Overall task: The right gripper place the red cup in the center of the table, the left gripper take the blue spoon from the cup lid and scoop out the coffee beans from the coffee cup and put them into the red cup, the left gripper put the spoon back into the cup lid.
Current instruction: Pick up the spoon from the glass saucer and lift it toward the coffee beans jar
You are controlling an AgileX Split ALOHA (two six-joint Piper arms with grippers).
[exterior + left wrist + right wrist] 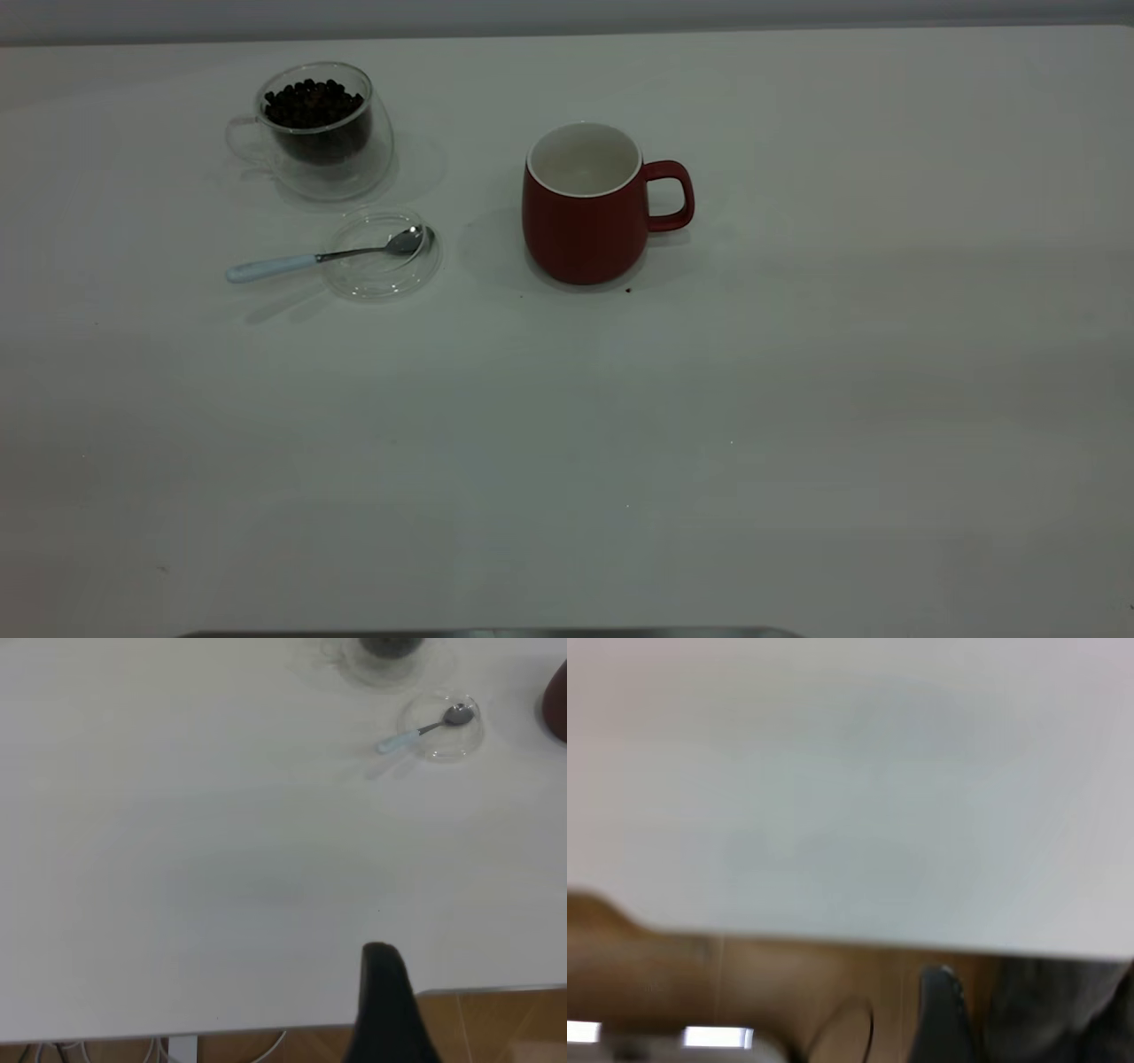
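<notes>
Spoon (310, 258): light, stiff, slippery; grasp the pale handle overhanging the lid (381, 254). Left gripper (383, 992) waits at the worktop (567, 443) edge; fingers open.

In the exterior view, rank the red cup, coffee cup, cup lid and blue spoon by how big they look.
1. red cup and coffee cup: close in apparent size, so I won't rank them against each other.
2. cup lid: clearly smaller.
3. blue spoon: longer than the lid is wide, but thinnest and covering least area.
</notes>
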